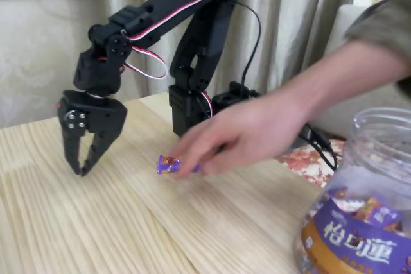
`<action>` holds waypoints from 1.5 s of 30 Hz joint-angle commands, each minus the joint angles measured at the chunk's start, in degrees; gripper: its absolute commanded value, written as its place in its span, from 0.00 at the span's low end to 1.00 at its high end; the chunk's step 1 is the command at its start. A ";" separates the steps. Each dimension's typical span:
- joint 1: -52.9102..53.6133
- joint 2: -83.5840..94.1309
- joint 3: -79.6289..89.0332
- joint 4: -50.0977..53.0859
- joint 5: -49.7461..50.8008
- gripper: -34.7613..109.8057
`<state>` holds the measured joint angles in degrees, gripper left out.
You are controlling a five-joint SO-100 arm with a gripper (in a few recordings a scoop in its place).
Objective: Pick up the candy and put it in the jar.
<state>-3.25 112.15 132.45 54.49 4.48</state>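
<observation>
A small purple-wrapped candy (169,165) lies on the wooden table near the middle, with a person's hand (247,134) reaching in from the right and its fingertips on the candy. My black gripper (82,171) hangs on the left, pointing down, its tips close above the table. The two tips stand almost together and nothing is between them. It is about a hand's width left of the candy. The clear jar (366,216) with a purple and brown label stands at the bottom right corner, wide mouth up, with several candies inside.
The arm's base (189,110) stands at the back centre of the light wooden table (128,235), with a black cable (318,138) trailing right. A curtain hangs behind. A flowered cloth (308,162) lies beyond the table's right edge.
</observation>
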 commanded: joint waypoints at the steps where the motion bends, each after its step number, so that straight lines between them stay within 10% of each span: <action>1: -1.58 -5.27 -5.80 0.00 1.32 0.24; 45: 6.06 17.67 0.79 20.83 2.64 0.28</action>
<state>-0.18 125.60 132.54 74.71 7.29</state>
